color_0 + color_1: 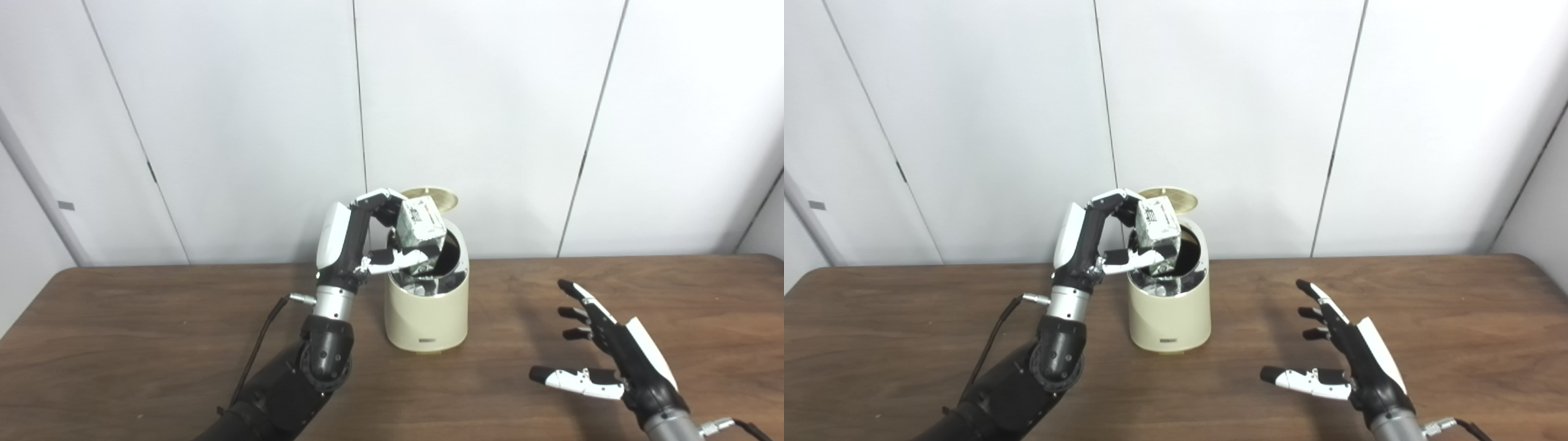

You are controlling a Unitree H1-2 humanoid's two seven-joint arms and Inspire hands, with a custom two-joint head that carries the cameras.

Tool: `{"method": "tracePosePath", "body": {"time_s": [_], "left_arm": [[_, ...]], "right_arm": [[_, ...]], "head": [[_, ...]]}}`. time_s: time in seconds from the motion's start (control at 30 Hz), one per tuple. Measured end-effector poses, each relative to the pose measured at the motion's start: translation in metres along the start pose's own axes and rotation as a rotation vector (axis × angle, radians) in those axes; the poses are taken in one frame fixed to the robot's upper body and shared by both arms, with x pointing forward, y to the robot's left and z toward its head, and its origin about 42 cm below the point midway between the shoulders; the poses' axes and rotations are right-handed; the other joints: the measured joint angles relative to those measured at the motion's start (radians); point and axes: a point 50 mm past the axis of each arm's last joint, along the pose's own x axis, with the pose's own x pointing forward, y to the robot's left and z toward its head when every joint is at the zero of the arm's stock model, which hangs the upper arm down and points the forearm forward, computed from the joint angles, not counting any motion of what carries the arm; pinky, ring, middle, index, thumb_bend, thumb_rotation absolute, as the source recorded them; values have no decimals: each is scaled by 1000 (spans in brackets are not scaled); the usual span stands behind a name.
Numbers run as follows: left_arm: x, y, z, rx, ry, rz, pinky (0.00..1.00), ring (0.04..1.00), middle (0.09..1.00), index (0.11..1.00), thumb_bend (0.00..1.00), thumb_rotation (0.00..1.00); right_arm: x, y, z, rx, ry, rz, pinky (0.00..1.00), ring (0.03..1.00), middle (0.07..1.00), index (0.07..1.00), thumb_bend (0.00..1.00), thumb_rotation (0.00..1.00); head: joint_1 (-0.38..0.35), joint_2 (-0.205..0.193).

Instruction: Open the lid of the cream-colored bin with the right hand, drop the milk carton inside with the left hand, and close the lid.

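The cream-colored bin stands mid-table with its round lid tipped up behind the dark opening. My left hand is shut on the milk carton, a white box with grey print, tilted and hovering right over the bin's mouth, its lower end at rim level. My right hand rests low over the table to the right of the bin, open, fingers spread, touching nothing. The same carton and bin show in the right eye view.
The brown wooden table runs the full width, its back edge just behind the bin. White wall panels stand behind. A thin black cable loops beside my left forearm.
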Motion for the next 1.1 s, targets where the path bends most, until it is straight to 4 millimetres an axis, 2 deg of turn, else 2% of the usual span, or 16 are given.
{"method": "tracePosePath", "body": {"time_s": [0.13,0.17,0.2,0.23,0.3,0.4,0.53,0.63,1.1], "left_arm": [[0,1,-2,-7,11,-26,488,446,502,511,505,0],[1,2,-2,-9,14,-32,492,497,499,504,514,0],[1,3,-2,-8,14,-39,501,545,574,500,519,39],[1,3,-3,-6,13,-45,510,580,619,575,693,89],[1,4,-3,6,5,-55,526,637,688,661,864,186],[1,4,-3,12,-4,-59,558,680,735,718,928,269],[1,4,-3,11,-3,-64,590,703,761,755,953,308],[1,5,-3,11,-2,-71,597,707,765,762,956,316],[1,8,-3,4,-3,-64,588,695,758,755,946,310]], "right_arm": [[0,-1,0,11,1,1,691,860,961,922,789,288],[0,-1,0,12,0,1,696,861,962,922,788,280],[0,-1,0,14,-1,0,698,860,962,921,787,278],[0,-1,0,15,-2,0,693,857,960,919,785,277],[0,-1,0,15,-2,0,679,852,954,917,792,301],[0,-1,0,12,-1,-1,686,850,948,907,816,335],[0,-1,-1,10,1,0,714,844,944,906,819,338],[0,-1,-1,8,0,-1,691,843,944,906,816,326],[0,2,1,4,-16,-4,682,829,929,899,788,256]], "head": [[0,3],[0,3],[2,6],[2,6],[3,8],[5,9],[5,9],[9,9],[15,8]]}}
